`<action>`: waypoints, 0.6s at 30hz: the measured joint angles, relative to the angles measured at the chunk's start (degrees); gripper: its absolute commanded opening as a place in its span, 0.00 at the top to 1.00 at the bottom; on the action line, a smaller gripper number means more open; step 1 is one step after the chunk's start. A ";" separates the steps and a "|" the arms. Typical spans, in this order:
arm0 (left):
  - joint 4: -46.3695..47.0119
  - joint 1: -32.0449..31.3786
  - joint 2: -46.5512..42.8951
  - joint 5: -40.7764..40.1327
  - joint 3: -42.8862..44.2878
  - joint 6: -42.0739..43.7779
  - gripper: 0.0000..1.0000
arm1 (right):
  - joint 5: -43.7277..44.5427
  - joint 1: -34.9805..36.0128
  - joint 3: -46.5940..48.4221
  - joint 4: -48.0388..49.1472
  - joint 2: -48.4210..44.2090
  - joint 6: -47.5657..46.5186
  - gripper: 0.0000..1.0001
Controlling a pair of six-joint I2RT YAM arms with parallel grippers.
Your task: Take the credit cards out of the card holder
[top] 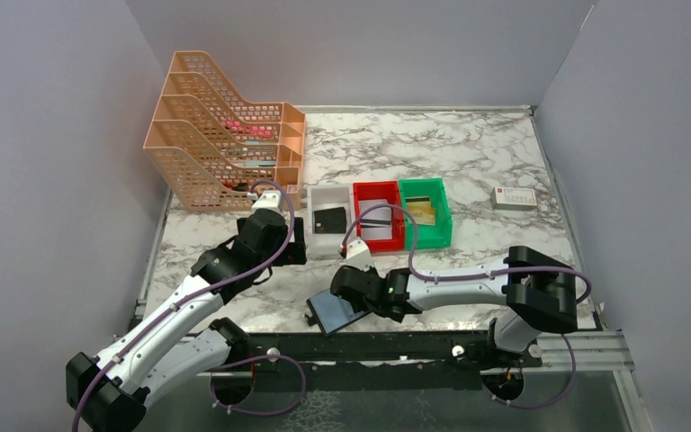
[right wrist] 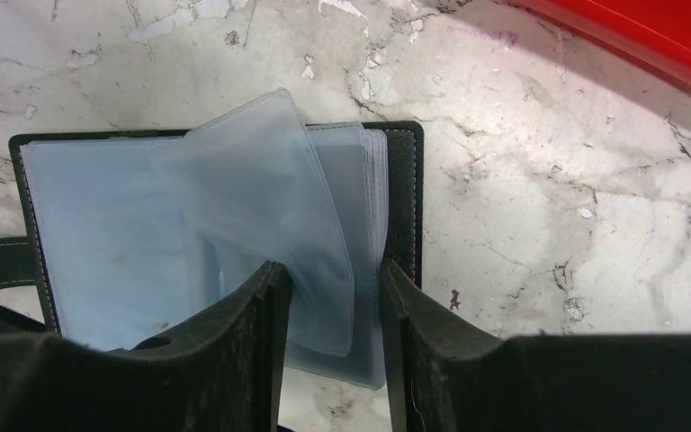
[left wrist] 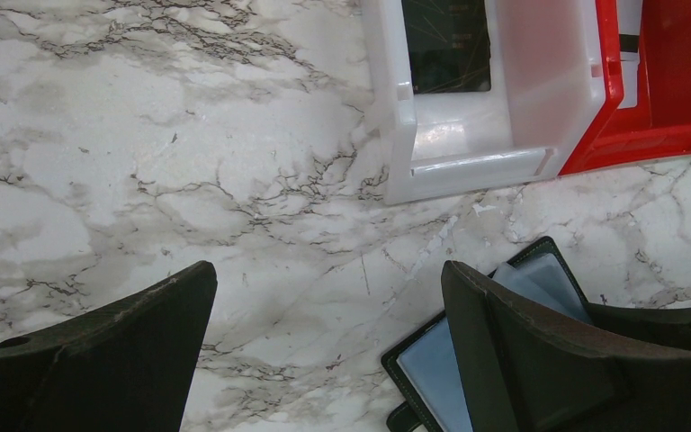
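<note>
The black card holder [top: 337,310] lies open near the table's front edge, blue-grey inner face up. In the right wrist view its clear sleeves [right wrist: 252,180] fan up from the holder [right wrist: 99,225]. My right gripper [right wrist: 331,265] hangs over them, jaws part-way apart, one loose sleeve between the fingers; nothing is clearly pinched. In the top view that gripper [top: 346,290] sits at the holder's far edge. A tan-gold credit card [top: 421,212] lies in the green bin. My left gripper [left wrist: 328,270] is wide open over bare marble, left of the holder [left wrist: 432,369].
A white bin [top: 317,241] with a black card [top: 330,219], a red bin [top: 362,189] and a green bin [top: 445,220] stand in a row mid-table. Orange file trays [top: 225,135] fill the back left. A white box with a red mark [top: 514,198] lies at the right.
</note>
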 measured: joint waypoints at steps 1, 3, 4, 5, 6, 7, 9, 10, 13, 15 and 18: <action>0.00 0.00 0.00 0.00 0.00 0.02 0.01 | 0.33 0.13 0.07 -0.17 0.02 0.04 0.73; 0.00 0.00 0.00 0.02 0.00 0.02 0.01 | 0.81 0.28 0.11 -0.31 -0.09 0.09 0.79; 0.00 0.00 -0.04 0.02 0.00 0.02 0.01 | 1.25 0.31 0.11 -0.42 -0.24 0.13 0.82; 0.00 0.00 -0.09 0.04 -0.02 0.00 0.01 | 1.66 0.31 0.11 -0.61 -0.44 0.17 0.85; 0.00 0.00 -0.17 0.04 -0.02 0.02 0.01 | 1.84 0.31 0.11 -0.85 -0.76 0.26 0.85; 0.00 0.00 -0.24 0.07 -0.02 0.00 0.01 | 1.86 0.35 0.09 -1.18 -1.22 0.17 0.85; 0.00 0.00 -0.39 0.07 -0.02 0.02 0.01 | 1.84 0.39 -0.57 -1.79 -2.91 -0.28 0.84; 0.00 0.00 -0.46 0.09 -0.02 0.02 0.01 | 1.79 0.48 -1.07 -2.25 -4.09 -0.76 0.83; 0.00 0.00 -0.57 0.15 -0.02 0.02 0.01 | 0.90 0.52 -1.90 -2.95 -7.67 -2.36 0.80; 0.02 0.00 -0.59 0.20 -0.02 0.02 0.01 | -0.72 0.57 -1.79 -2.73 -8.94 -3.52 0.76; 0.02 0.00 -0.63 0.22 -0.02 0.02 0.01 | -3.43 0.57 -1.79 -2.69 -8.46 -4.87 0.73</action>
